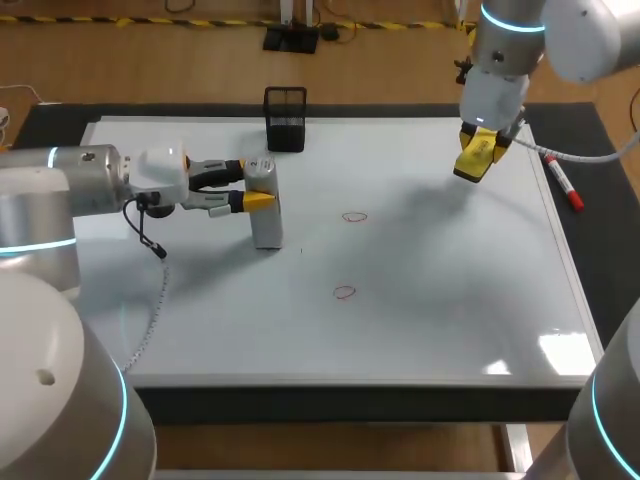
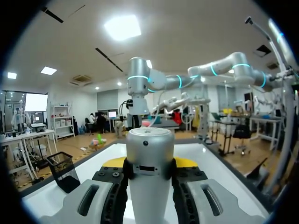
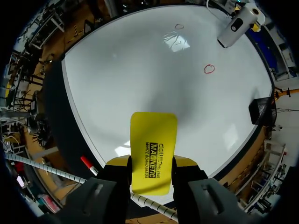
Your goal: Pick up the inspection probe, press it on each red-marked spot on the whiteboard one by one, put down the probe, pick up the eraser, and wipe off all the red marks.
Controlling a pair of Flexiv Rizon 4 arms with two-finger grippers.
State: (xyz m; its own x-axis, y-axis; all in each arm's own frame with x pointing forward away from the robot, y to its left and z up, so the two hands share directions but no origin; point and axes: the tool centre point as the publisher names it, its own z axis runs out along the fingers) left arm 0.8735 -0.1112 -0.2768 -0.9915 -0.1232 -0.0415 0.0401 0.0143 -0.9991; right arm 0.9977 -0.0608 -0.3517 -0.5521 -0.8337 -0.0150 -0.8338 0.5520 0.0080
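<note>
Silver probe stands upright on the whiteboard in the head view. The left gripper is clamped on its top from both sides, well apart from the farther red mark and the nearer red mark. At the far right corner, the right gripper hangs over the board with the yellow eraser pinched in its fingers. On to the left wrist view: the probe fills the gap, both fingers pressing its sides. Right wrist view now: the eraser sits gripped between the fingers above bare board, with both marks and the probe well ahead. My read is that the eraser is picked up early, the probe is not yet put down, and all the wiping is left. Whether the spots were pressed, I cannot tell.
</note>
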